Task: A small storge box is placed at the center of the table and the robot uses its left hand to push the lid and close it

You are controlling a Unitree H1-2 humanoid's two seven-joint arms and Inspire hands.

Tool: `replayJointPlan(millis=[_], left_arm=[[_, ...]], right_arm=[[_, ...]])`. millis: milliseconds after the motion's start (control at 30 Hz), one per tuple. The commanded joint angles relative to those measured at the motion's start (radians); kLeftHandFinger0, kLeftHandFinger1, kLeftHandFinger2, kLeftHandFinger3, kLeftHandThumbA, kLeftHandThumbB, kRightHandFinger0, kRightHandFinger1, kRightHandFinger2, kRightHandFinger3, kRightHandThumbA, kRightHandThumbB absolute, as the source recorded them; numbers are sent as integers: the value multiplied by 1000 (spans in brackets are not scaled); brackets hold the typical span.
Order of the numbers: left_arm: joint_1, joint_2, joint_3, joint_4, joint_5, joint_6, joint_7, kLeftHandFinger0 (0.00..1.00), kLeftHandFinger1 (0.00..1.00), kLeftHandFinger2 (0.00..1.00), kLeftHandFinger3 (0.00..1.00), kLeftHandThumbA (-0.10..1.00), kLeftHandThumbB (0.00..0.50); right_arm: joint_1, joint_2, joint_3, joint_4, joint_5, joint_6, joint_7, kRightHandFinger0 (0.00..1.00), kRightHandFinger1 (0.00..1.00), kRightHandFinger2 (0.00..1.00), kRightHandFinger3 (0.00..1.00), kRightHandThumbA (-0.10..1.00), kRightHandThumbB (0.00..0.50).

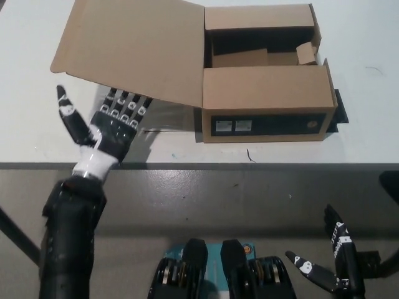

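A brown cardboard box (266, 99) stands on the white table (37, 118), its inside dark and partly covered by two short flaps. Its big lid (134, 47) is swung out to the left and hangs raised above the tabletop. My left hand (106, 128) is open, palm up, over the table's front edge; its fingertips (128, 99) reach under the lid's near edge. Whether they touch the lid I cannot tell. My right hand (333, 265) rests low at the bottom right, open and holding nothing.
The table's front edge (249, 164) runs across the middle of the picture, with grey floor below it. A black strip (337, 112) shows under the box's right side. The lid casts a shadow (156, 115) on the table.
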Motion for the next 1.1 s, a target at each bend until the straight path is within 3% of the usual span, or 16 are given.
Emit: replayJointPlan(millis=[0, 500, 1067], left_arm=[[-101, 17, 26, 100, 31, -21, -23, 1000, 1000, 1000, 1000, 1000, 349], [-335, 58, 82, 582, 138, -182, -123, 1000, 1000, 1000, 1000, 1000, 371], [-506, 53, 39, 462, 232, -151, -109, 1000, 1000, 1000, 1000, 1000, 386]], right_arm=[[-14, -2, 2, -18, 0, -53, -19, 1000, 1000, 1000, 1000, 1000, 360], [-25, -3, 4, -17, 0, -53, -18, 1000, 1000, 1000, 1000, 1000, 338], [-31, -14, 23, -21, -20, -53, -29, 1000, 1000, 1000, 1000, 1000, 352]])
